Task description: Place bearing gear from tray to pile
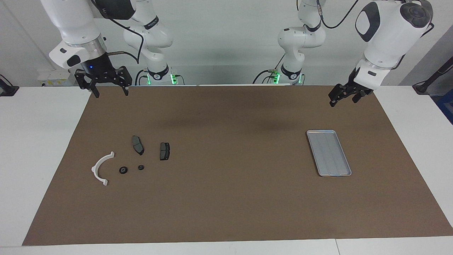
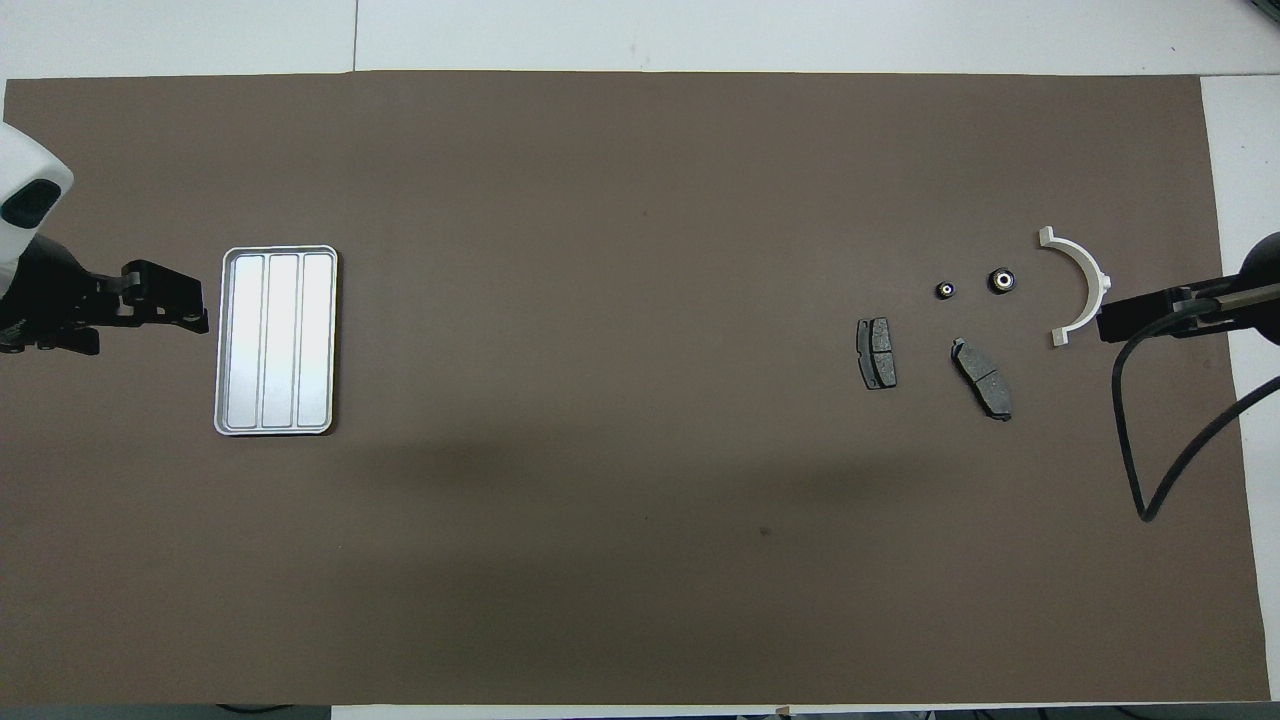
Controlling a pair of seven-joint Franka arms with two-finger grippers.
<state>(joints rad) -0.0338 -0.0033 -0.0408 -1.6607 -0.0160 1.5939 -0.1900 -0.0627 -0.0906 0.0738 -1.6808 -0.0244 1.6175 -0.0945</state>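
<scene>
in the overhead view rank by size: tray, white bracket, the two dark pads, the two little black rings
1. tray
2. white bracket
3. the two dark pads, which look alike
4. larger black ring
5. smaller black ring
</scene>
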